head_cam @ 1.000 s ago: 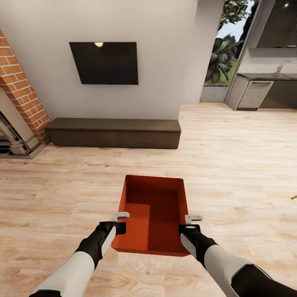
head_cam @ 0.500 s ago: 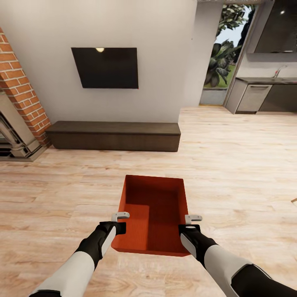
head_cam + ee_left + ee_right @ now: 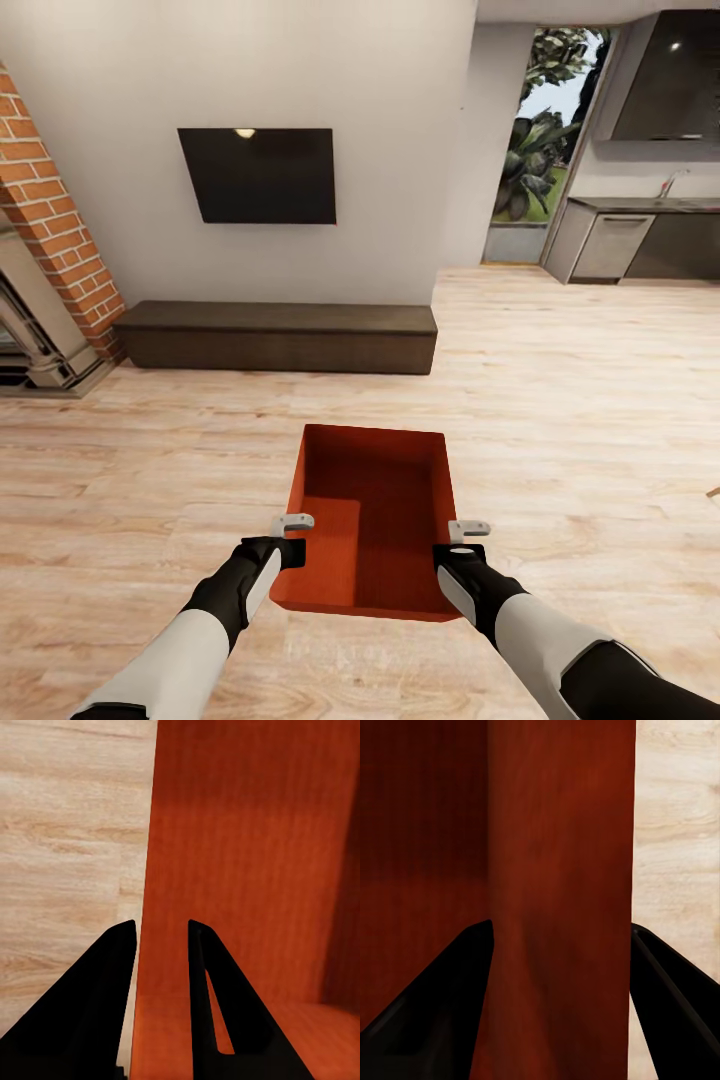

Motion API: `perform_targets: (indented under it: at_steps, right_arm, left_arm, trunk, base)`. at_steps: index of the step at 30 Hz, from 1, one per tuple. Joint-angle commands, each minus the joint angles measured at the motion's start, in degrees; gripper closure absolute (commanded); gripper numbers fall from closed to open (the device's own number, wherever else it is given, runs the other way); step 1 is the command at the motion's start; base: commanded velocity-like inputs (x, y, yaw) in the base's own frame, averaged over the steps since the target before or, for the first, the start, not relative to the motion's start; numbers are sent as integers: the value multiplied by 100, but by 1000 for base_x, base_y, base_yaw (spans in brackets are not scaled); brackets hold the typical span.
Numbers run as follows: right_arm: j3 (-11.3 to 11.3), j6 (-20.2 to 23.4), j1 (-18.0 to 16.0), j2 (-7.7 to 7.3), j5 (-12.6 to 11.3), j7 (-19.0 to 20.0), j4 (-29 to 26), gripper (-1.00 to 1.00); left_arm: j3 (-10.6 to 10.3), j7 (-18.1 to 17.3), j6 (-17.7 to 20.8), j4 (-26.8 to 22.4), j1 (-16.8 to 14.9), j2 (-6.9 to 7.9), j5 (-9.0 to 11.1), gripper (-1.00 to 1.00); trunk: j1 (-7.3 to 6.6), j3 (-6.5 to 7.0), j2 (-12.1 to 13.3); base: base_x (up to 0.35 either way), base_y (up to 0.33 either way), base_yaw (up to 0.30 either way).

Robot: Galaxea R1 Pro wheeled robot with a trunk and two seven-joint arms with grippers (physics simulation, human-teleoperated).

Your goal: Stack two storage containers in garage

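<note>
One storage container (image 3: 375, 500), an orange-red open-topped box, hangs in front of me above the light wood floor of the living room. My left gripper (image 3: 292, 540) is shut on its left wall and my right gripper (image 3: 452, 545) is shut on its right wall, both near the box's near end. In the left wrist view the dark fingers (image 3: 101, 990) straddle the container's wall (image 3: 247, 832). In the right wrist view the container's wall (image 3: 559, 832) spans the whole gap between the fingers (image 3: 442, 990). The box is empty inside.
A long dark low cabinet (image 3: 275, 338) stands against the wall ahead under a black wall screen (image 3: 258, 175). A brick fireplace (image 3: 50, 240) is at the left. At the far right are kitchen units (image 3: 640, 235) and a glass door (image 3: 530, 150). Wood flooring (image 3: 580, 400) stretches ahead and right.
The whole view has shifted: cabinet, screen and kitchen sit slightly lower in the picture, so the camera has moved. The container and both grippers keep the same place and hold.
</note>
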Motion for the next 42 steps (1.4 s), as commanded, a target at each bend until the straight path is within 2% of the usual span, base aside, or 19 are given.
perform_targets:
  at_steps: [1,42]
  right_arm:
    - [89,52,-5,26,128,-47,-149,100]
    - [86,52,-5,24,127,-47,-149,100]
  left_arm:
    - [2,53,40,5,1,-10,-35,100]
    - [3,53,40,4,1,-10,-35,100]
  trunk:
    - [3,-1,-11]
    - [3,367,-11]
  base:
    - [0,0,0]
    - [0,0,0]
